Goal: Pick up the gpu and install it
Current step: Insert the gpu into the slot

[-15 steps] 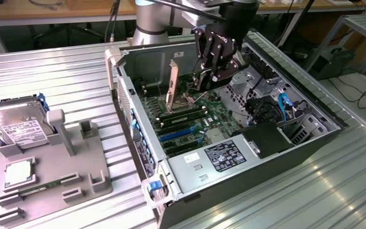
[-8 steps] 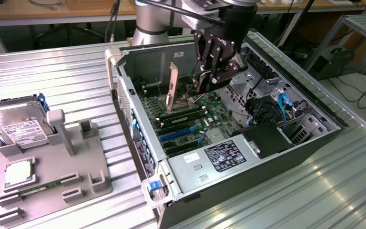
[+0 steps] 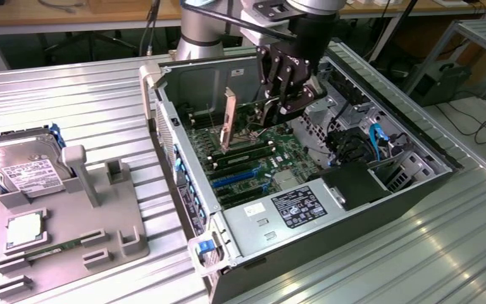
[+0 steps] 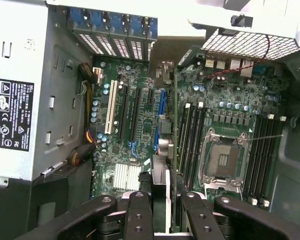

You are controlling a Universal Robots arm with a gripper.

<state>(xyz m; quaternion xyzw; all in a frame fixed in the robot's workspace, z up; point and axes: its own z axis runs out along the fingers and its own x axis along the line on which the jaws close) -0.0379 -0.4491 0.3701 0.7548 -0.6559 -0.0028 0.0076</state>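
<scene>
A ribbed metal bench (image 3: 74, 101) carries an open computer case (image 3: 412, 190) lying on its side, its green motherboard (image 3: 264, 161) facing up. Toward the exterior view's left sits a grey fixture tray (image 3: 66, 234) with a silver hard drive (image 3: 23, 168) standing in one holder and a green memory stick (image 3: 53, 248) lying in another. Inside the case, a grey power supply (image 3: 285, 212) with a black label fills the near end.

The robot arm (image 3: 205, 28) reaches down from above into the case, and the tool (image 3: 287, 107) hangs just over the motherboard. The gpu (image 3: 228, 120) stands on edge inside the case, its pale bracket upright at the exterior view's left of the tool and its dark board running from there toward the tool.

In the wrist view the gpu (image 4: 176, 150) shows as a thin edge rising from between the black fingers (image 4: 139, 215), beside the blue expansion slot (image 4: 161, 115) and the empty processor socket (image 4: 222, 157). The fingers are clamped on the card's edge, one on each face.
</scene>
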